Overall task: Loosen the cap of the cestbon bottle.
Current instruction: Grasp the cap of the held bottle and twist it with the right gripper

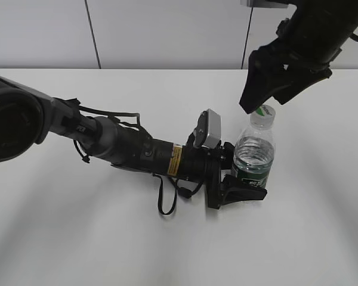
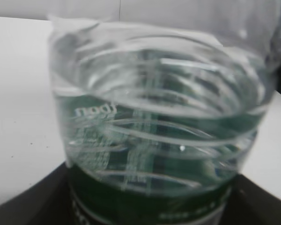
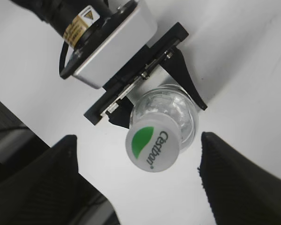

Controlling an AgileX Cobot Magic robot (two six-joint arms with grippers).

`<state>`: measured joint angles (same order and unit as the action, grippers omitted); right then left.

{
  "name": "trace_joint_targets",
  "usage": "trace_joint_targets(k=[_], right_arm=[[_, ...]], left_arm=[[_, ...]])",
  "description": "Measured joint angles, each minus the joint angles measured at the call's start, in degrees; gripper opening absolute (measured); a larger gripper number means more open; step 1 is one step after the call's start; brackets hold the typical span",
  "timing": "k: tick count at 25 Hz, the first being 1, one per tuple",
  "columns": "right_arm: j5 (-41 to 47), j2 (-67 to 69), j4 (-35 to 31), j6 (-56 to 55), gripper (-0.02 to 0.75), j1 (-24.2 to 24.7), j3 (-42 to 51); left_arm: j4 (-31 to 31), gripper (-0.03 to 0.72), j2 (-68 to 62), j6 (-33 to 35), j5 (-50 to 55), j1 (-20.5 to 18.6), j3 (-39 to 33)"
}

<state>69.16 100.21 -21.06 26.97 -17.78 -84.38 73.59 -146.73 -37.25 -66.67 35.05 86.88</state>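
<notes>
The cestbon bottle (image 1: 254,149) stands upright on the white table, clear and ribbed with a dark green label band; it fills the left wrist view (image 2: 159,136). My left gripper (image 1: 243,187) is shut on the bottle's lower body at the label. The white cap (image 1: 263,115) with its green patch sits on the neck; from above it shows in the right wrist view (image 3: 153,148). My right gripper (image 1: 256,98) hovers just above the cap, open, its two black fingers (image 3: 138,180) spread on either side and not touching it.
The white table (image 1: 77,226) runs in all directions around the bottle. The left arm (image 1: 125,146) lies low across the table from the left, with a loose black cable loop (image 1: 167,202). A white wall stands behind.
</notes>
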Motion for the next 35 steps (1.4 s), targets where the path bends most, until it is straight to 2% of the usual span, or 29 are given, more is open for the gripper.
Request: trace_joint_targets(k=[3,6,13,17,20,23,30,35], right_arm=[[-0.4,-0.1,0.0,-14.5,0.613,0.0,0.0],[-0.6,0.0,0.0,-22.7,0.599,0.0,0.0],[-0.5,2.9,0.0,-25.5,0.576,0.0,0.0],[-0.5,3.0,0.4,-25.5,0.562,0.0,0.0],[-0.5,3.0,2.1,-25.5,0.458,0.0,0.0],[-0.5,3.0,2.6,-25.3,0.3,0.0,0.0],[-0.2,3.0,2.6,-19.3,0.302,-0.1,0.0],[0.0,3.0,2.2,-1.7,0.302,-0.1,0.0]], left_arm=[[0.0,0.536,0.0,0.0,0.0,0.0,0.0],[0.0,0.536,0.0,0.0,0.0,0.0,0.0],[0.0,0.536,0.0,-0.1,0.0,0.0,0.0],[0.0,0.536,0.0,-0.1,0.0,0.0,0.0],[0.0,0.536,0.0,-0.1,0.0,0.0,0.0],[-0.2,0.536,0.0,-0.1,0.0,0.0,0.0],[-0.2,0.536,0.0,-0.1,0.1,0.0,0.0],[-0.1,0.536,0.0,0.1,0.1,0.0,0.0]])
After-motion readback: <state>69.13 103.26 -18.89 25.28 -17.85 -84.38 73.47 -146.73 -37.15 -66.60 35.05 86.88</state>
